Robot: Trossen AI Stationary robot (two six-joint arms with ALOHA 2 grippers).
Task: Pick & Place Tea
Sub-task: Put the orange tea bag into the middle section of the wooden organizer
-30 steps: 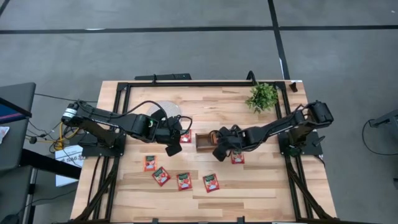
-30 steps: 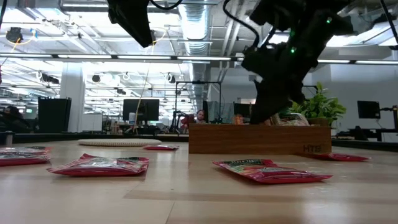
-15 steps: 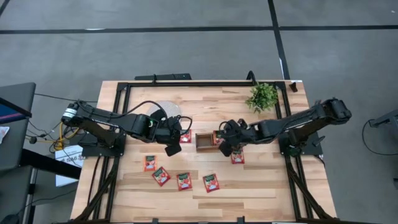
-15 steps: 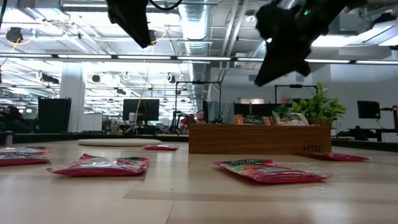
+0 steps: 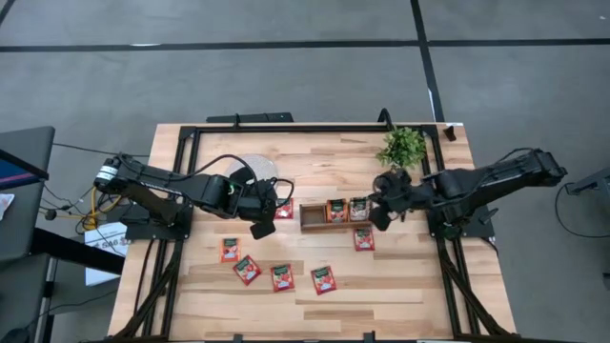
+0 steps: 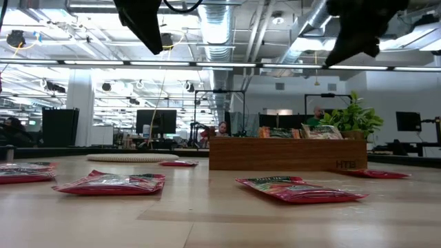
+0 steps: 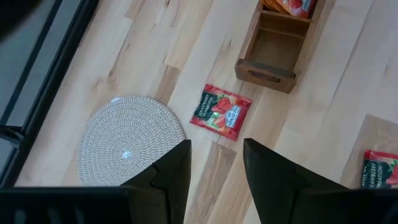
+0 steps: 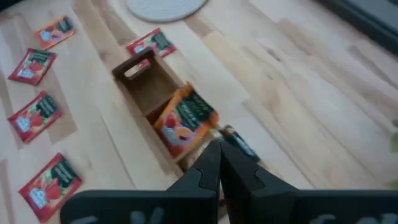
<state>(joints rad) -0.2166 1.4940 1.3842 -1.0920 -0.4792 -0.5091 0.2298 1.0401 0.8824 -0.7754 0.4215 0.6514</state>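
Since the earlier frame, the right pincer (image 5: 383, 211) has drawn back from over the wooden tray (image 5: 311, 225) toward the plant (image 5: 401, 147), clenched and empty. Sachets (image 5: 335, 211) now stand in the tray's middle and right compartments; its left one is bare. Each tea sachet is small, flat and square, most of them red with green and white print. Six lie flat on the counter (image 5: 315, 162): four in a row (image 5: 279, 276) along the near side, one (image 5: 363, 240) below the tray, one (image 7: 221, 112) between tray and woven disc (image 7: 129, 140), as the left wrist view shows. The low view shows the sachets' tops (image 6: 274, 132) above the tray rim. Above that lone sachet, the left pincer (image 7: 214, 168) hangs released.
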